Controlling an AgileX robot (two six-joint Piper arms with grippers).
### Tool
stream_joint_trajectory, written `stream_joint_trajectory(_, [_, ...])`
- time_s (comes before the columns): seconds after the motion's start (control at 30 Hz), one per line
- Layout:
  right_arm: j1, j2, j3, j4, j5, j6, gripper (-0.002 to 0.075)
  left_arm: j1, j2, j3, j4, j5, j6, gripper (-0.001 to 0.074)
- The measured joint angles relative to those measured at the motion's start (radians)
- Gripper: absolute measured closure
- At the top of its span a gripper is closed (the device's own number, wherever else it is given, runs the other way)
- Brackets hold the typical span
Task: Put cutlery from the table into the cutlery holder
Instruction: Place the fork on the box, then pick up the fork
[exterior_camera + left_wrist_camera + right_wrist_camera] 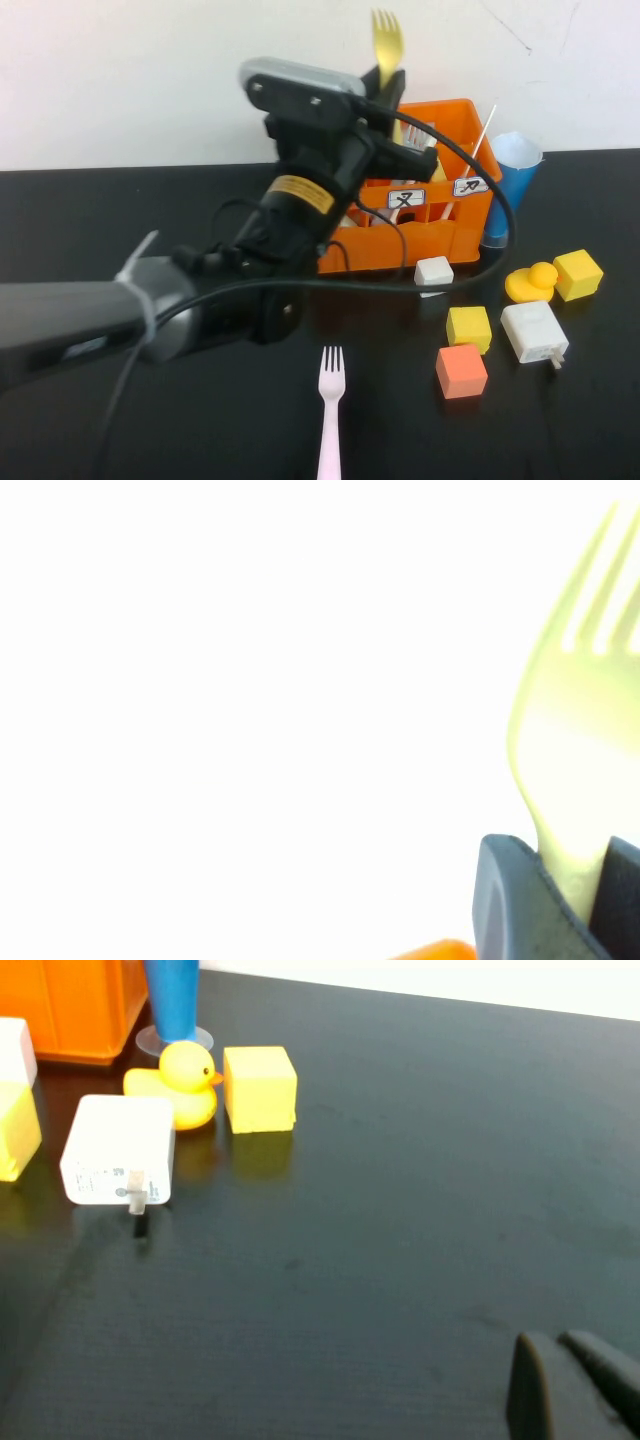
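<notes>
My left gripper is shut on the yellow fork and holds it upright, tines up, above the back left part of the orange cutlery holder. The left wrist view shows the fork pinched between the two fingers, with a sliver of the holder below. The pale pink fork lies on the black table in front, tines pointing away from me. My right gripper shows only in its wrist view, low over bare table, fingers together and empty.
A blue cone cup stands right of the holder. A yellow duck, yellow cubes, a white charger, an orange cube and a white cube lie right of the pink fork. Utensils stand inside the holder.
</notes>
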Motion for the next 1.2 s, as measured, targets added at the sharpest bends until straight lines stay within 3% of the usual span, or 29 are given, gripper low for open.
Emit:
stream_joint_trajectory(0.27, [0.000,0.000,0.000,0.000,0.000,0.000,0.0715,0.000,0.139,-0.086,0.000,0.076,0.000,0.0629])
stream_joint_trajectory(0.53, [0.000,0.000,0.000,0.000,0.000,-0.002,0.0716,0.004,0.158,-0.090,-0.075,0.108,0.000,0.0485])
stream_joint_trajectory(0.87, [0.000,0.000,0.000,0.000,0.000,-0.002,0.0716,0.014,-0.037,-0.090,-0.118,0.282,0.139,0.0467])
stream_joint_trajectory(1.0, [0.000,0.000,0.000,0.000,0.000,-0.004,0.0715,0.014,-0.187,-0.090,-0.118,0.478,0.239,0.0510])
stream_joint_trajectory(1.2, [0.000,0.000,0.000,0.003,0.000,0.010,0.0715,0.014,-0.426,-0.090,-0.105,0.915,0.322,0.0689])
